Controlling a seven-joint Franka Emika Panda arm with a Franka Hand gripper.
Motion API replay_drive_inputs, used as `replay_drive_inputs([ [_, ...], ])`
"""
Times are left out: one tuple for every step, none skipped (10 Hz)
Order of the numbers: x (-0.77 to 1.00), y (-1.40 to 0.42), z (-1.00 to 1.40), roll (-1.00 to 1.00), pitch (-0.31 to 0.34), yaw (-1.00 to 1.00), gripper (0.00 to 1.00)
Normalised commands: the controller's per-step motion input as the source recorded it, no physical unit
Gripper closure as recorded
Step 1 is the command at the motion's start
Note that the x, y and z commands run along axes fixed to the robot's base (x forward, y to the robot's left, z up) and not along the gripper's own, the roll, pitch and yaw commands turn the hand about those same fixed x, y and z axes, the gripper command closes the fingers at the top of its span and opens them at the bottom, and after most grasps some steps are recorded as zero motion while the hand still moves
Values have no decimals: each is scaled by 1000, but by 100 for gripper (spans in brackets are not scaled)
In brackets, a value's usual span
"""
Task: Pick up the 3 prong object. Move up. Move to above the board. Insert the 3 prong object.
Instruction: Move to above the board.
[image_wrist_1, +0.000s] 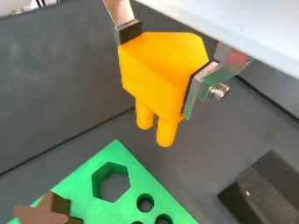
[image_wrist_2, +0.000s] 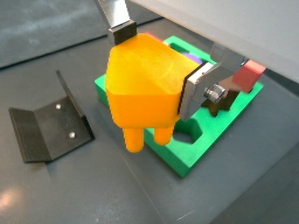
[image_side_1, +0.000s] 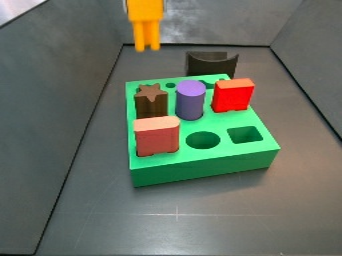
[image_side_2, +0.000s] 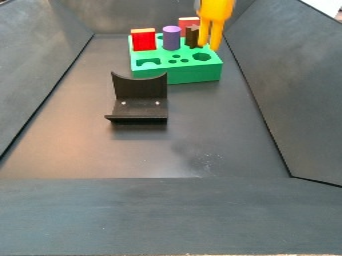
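My gripper (image_wrist_1: 165, 63) is shut on the 3 prong object (image_wrist_1: 158, 83), an orange-yellow block with a hexagonal head and orange legs hanging down. Both wrist views show it between the silver fingers (image_wrist_2: 197, 86). It is held in the air beside the green board (image_wrist_1: 87, 179), not over it. The board's hexagonal hole (image_wrist_1: 114, 179) lies below and to one side of the legs. In both side views the object (image_side_1: 144, 25) (image_side_2: 214, 20) hangs near the board's (image_side_1: 201, 160) (image_side_2: 174, 65) edge, with the gripper cut off by the frame.
The board carries a brown star piece (image_side_1: 151, 98), a purple cylinder (image_side_1: 191, 98), a red block (image_side_1: 233, 95) and a reddish-brown block (image_side_1: 156, 135). A round hole (image_side_1: 202, 140) and a square hole (image_side_1: 243, 135) are open. The dark fixture (image_side_2: 138, 98) stands on the floor near the board. Grey walls enclose the bin.
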Motion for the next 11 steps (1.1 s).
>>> replay_drive_inputs([
  [33,-23,463,-126,79,-33,100],
  [21,-12,293,-116,81,-31,100],
  [305,-1000,607,131,221,-963,100],
  [312,-1000,563,137,223,-912,100],
  [327,-1000,582,167,241,-648,100],
  [360,-1000,570,83,193,-349,100],
  [379,-1000,567,59,168,-183,100],
  [391,-1000,571,51,158,-106,100],
  [330,-769,434,46,139,-23,100],
  [272,-566,319,47,132,3,100],
  [170,-282,159,51,98,6,100],
])
